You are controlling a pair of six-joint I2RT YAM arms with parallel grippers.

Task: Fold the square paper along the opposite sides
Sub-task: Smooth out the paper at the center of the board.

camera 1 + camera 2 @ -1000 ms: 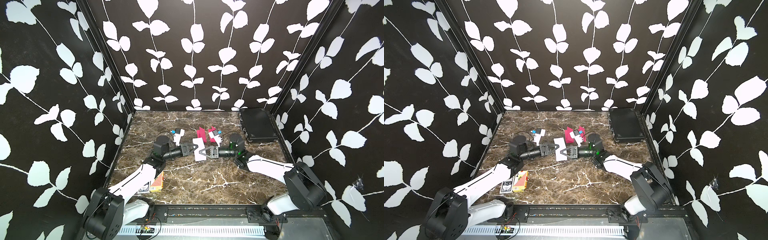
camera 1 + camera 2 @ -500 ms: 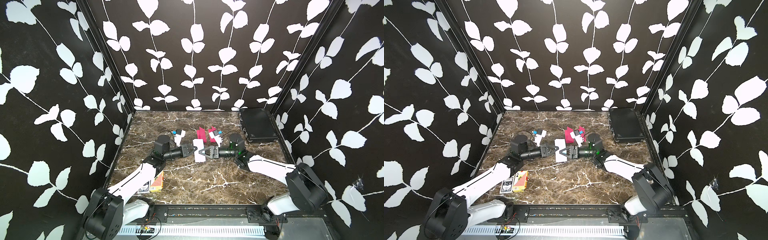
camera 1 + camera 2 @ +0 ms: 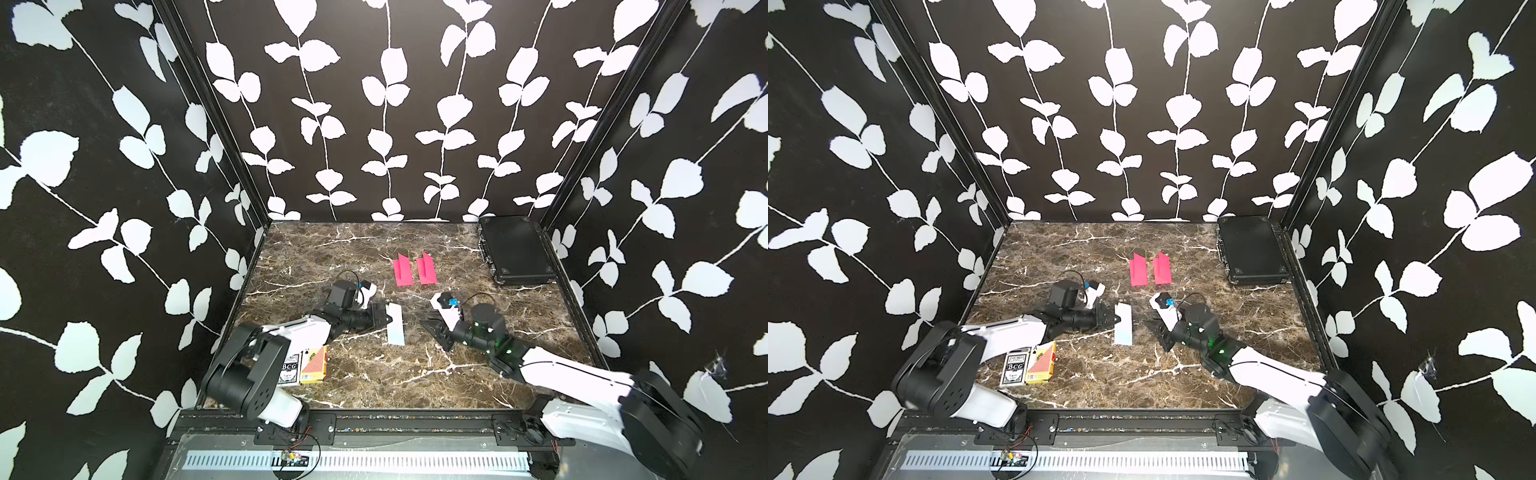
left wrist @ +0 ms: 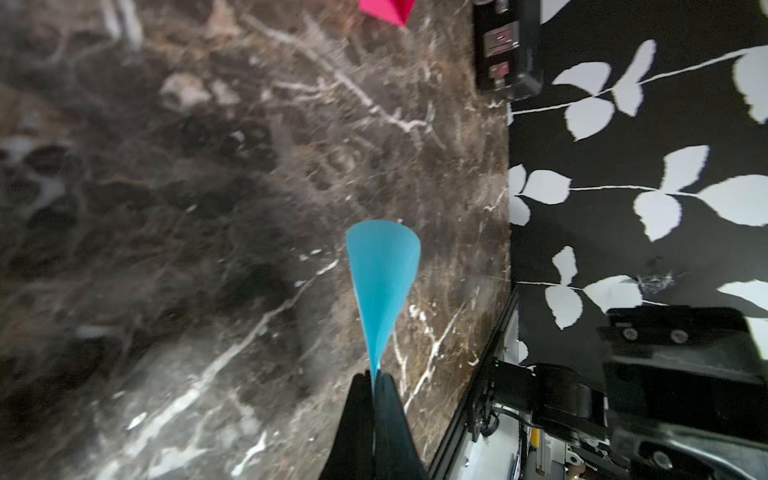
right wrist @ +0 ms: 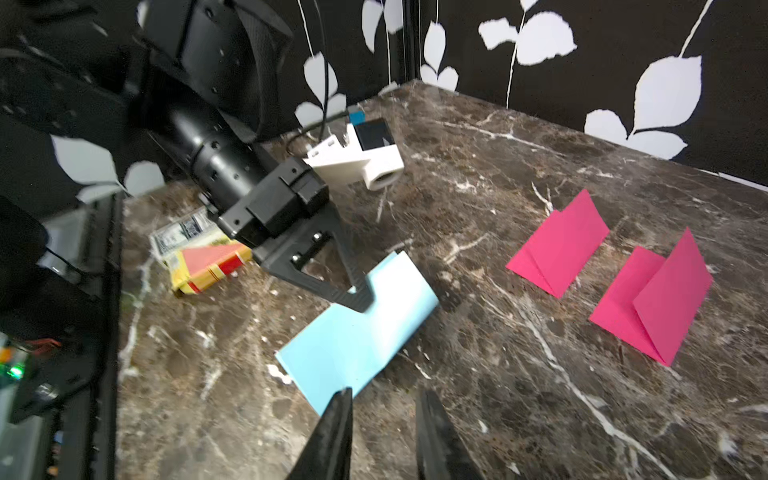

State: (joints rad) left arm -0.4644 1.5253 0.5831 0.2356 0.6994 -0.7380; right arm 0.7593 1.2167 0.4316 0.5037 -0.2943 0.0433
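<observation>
My left pincer (image 4: 376, 376): clenched on folded blue paper (image 4: 382, 274) edge. My right pincer (image 5: 384, 395): released, paper just ahead, apart.

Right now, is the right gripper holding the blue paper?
No, the right gripper stands open and apart from the blue paper, which only the left gripper pinches.

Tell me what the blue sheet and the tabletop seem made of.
Blue sheet: thin matte paper, apparently; it bends in a soft curve where the left gripper pinches it. Tabletop: brown marble look with white veins, slightly glossy; stone or printed laminate, cannot tell.
</observation>
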